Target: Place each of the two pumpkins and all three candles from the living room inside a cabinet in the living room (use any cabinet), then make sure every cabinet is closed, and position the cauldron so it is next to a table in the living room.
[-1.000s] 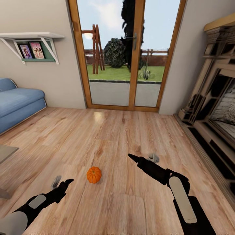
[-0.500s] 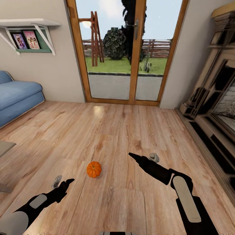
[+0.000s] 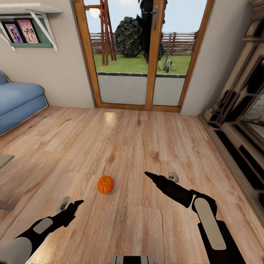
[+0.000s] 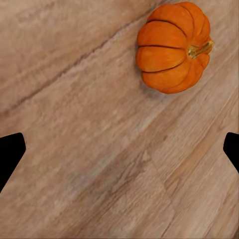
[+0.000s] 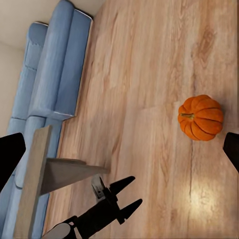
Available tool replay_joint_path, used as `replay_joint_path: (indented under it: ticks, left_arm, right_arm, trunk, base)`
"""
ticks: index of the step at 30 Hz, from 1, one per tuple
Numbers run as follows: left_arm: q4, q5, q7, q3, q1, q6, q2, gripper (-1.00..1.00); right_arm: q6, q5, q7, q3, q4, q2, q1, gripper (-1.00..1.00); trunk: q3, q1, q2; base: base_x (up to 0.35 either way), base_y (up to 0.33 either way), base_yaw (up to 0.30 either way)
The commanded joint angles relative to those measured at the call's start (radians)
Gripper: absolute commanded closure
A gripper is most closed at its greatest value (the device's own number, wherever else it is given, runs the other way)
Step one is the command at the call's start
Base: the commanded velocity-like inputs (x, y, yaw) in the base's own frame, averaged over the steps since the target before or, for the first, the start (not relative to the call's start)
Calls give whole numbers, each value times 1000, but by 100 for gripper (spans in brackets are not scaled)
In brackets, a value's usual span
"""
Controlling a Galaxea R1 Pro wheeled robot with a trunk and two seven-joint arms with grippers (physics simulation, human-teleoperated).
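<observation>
Right now the small round orange pumpkin with ribbed sides (image 3: 105, 184) sits alone on the pale wooden plank floor (image 3: 146, 139), out in the open middle of it, well clear of the blue sofa (image 3: 18, 104) at the floor's left edge and the dark fireplace surround (image 3: 242, 121) along its right edge. It lies ahead of the left gripper (image 3: 75, 204) and a little toward the robot's midline, and near it; the right gripper (image 3: 150, 176) is farther off, with the pumpkin away on its inner side. By my reading the left arm is the nearer one for a reach forward and inward.

Being round, the pumpkin has no long axis to line up with.

Both grippers hold nothing. The left gripper's jaws stand apart, as the right wrist view (image 5: 119, 199) shows. The right gripper is spread too.

From the left wrist view the pumpkin (image 4: 173, 47) is seen nearly from above, with its short stem (image 4: 200, 49) pointing up, so it is resting upright on its base. The right wrist view takes in the pumpkin (image 5: 200, 117) together with the left gripper and a pale wooden table (image 5: 50, 169) beside the sofa.
</observation>
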Motion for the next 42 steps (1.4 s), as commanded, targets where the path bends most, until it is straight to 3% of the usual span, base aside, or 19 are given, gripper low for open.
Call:
replay_joint_path:
  ticks: [1, 5, 13, 33, 42]
  left_arm:
    - [0, 11, -2, -8, -1, 3, 1, -100]
    - [1, 10, -10, -8, -1, 4, 2, -100]
    - [9, 9, -89, -9, 0, 11, 7, -100]
    - [8, 8, -97, -9, 0, 15, 7, -100]
    - [8, 8, -128, -9, 0, 12, 7, -100]
  right_arm:
    - [5, 6, 7, -1, 0, 1, -1, -100]
    - [5, 6, 7, -1, 0, 1, -1, -100]
    - [5, 6, 7, -1, 0, 1, -1, -100]
    - [5, 6, 7, -1, 0, 1, -1, -100]
    - [5, 6, 7, -1, 1, 1, -1, -100]
  trunk:
    - [-5, 0, -1]
    - [-20, 2, -2]
    - [-51, 6, -3]
    - [-128, 15, -8]
    - [-128, 15, -8]
  base:
    - [0, 0, 0]
    - [0, 0, 0]
    - [0, 0, 0]
    - [0, 0, 0]
    - [0, 0, 0]
